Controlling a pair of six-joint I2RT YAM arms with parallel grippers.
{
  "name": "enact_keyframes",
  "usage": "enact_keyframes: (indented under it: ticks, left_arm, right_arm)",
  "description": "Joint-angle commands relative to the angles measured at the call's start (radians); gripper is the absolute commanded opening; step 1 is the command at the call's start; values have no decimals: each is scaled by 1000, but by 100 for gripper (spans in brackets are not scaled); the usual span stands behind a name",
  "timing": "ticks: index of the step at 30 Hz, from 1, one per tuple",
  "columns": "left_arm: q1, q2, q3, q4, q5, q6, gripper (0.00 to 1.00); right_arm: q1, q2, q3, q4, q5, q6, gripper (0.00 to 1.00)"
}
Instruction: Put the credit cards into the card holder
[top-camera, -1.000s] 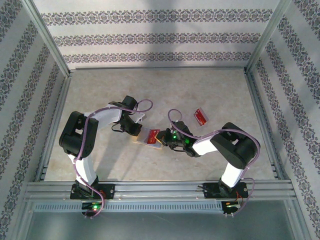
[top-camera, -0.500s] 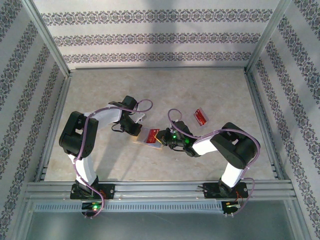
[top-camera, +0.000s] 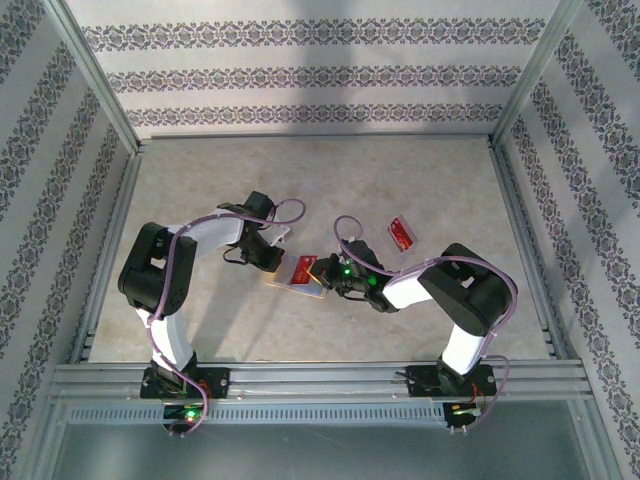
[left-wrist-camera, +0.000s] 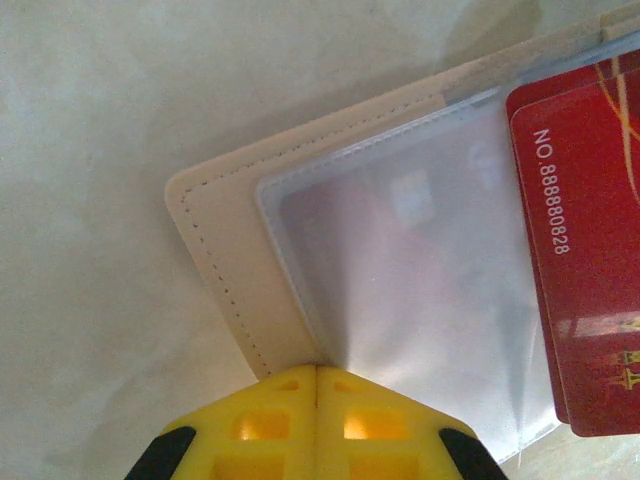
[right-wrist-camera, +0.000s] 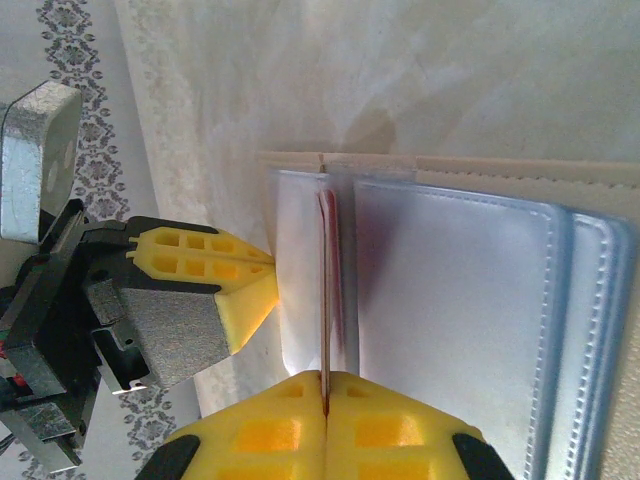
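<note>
The card holder (top-camera: 312, 289) lies open mid-table, tan border (left-wrist-camera: 225, 250) around clear and pale grey pockets (right-wrist-camera: 460, 300). My left gripper (left-wrist-camera: 318, 372) is shut on the holder's clear sleeve at its near edge, and its yellow fingertips (right-wrist-camera: 250, 290) show in the right wrist view. My right gripper (right-wrist-camera: 326, 378) is shut on a red credit card (right-wrist-camera: 325, 280), seen edge-on, standing in the holder's sleeve. From the left wrist, two overlapping red cards (left-wrist-camera: 585, 250) reach into the clear sleeve. From above, the held card (top-camera: 303, 267) lies between my left gripper (top-camera: 280, 265) and right gripper (top-camera: 322, 276).
Another red credit card (top-camera: 401, 232) lies flat on the table behind and right of the right gripper. A metal frame rail (top-camera: 320, 372) runs along the near edge, and patterned walls close in the other sides.
The right arm has shifted slightly to the left. The card, the holder and the left arm stay about where they were, with both grippers still shut.
</note>
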Motion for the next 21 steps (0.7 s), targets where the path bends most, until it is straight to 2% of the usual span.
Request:
enact_keyframes:
  ticks: [1, 21]
  left_arm:
    - [-26, 32, -14, -15, -13, 0, 0]
    - [-26, 29, -15, -15, -14, 2, 0]
  right_arm:
    - [12, -9, 17, -2, 5, -25, 0]
    - [21, -8, -32, 20, 21, -7, 0]
